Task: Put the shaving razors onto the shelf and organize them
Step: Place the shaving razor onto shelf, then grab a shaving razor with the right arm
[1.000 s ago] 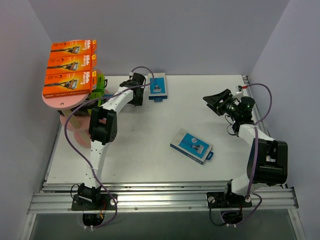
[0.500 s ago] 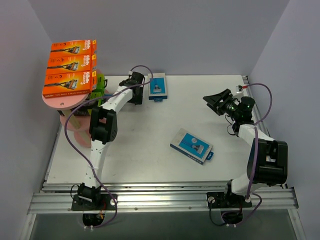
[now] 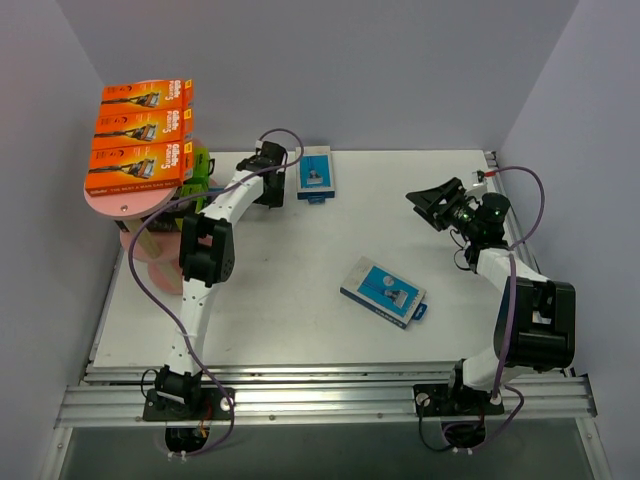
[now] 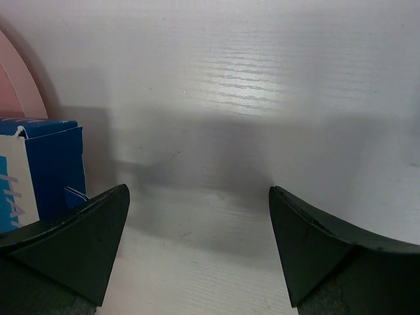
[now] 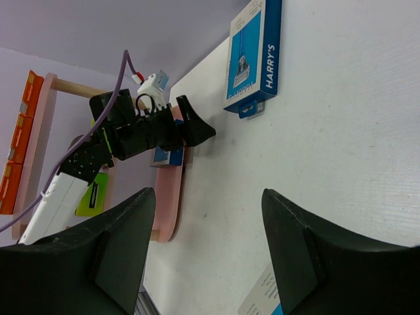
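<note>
Leftward, and a touch toward the top of the overhead view, is where the left hand (image 3: pixel 273 180) has crept since a second ago; nothing else has shifted. At the upper left stands the pink shelf (image 3: pixel 118 205), its top board carrying three orange razor packs (image 3: pixel 140 125) in a row, with a lime-green pack (image 3: pixel 198 165) peeking out just beneath (mostly hidden). Next comes the left hand, fingers spread wide with nothing between them; its own camera catches the edge of a boxed blue pack (image 4: pixel 39 174) at the frame's left, beside a pink board. Just right of that hand a far blue razor pack (image 3: pixel 315 173) lies flat at top centre of the tabletop (image 3: pixel 280 300). A middle blue razor pack (image 3: pixel 383 291) lies tilted mid-frame. At the right, the right hand (image 3: pixel 428 205) hovers partly open and empty, well apart from both.
</note>
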{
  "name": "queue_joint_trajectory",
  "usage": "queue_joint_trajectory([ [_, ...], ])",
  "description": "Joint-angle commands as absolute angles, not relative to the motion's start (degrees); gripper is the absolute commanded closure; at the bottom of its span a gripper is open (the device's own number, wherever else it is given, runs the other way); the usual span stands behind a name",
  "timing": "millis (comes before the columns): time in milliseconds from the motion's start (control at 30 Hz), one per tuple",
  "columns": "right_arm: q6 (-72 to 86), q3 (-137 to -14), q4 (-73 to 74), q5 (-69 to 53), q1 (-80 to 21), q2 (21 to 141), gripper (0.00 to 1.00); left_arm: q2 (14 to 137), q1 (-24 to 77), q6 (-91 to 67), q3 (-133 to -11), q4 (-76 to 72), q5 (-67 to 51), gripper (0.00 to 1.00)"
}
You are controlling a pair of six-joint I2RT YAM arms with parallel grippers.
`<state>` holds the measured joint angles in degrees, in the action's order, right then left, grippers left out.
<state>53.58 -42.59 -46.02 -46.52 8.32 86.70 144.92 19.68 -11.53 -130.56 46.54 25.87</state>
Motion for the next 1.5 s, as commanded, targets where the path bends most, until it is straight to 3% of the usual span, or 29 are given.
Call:
queue_joint_trajectory([
  [0,53.17,-42.54,-48.95,-47.37,8.88,85.87,0.39,147.57,18.63,-10.9,-132.8,49.22,25.14,0.03],
  [1467,53.44,-42.63,-49.13,-47.29,9.14,86.22,0.39,149.33,17.84,-8.44,-136.23,51.33,30.41,0.04],
])
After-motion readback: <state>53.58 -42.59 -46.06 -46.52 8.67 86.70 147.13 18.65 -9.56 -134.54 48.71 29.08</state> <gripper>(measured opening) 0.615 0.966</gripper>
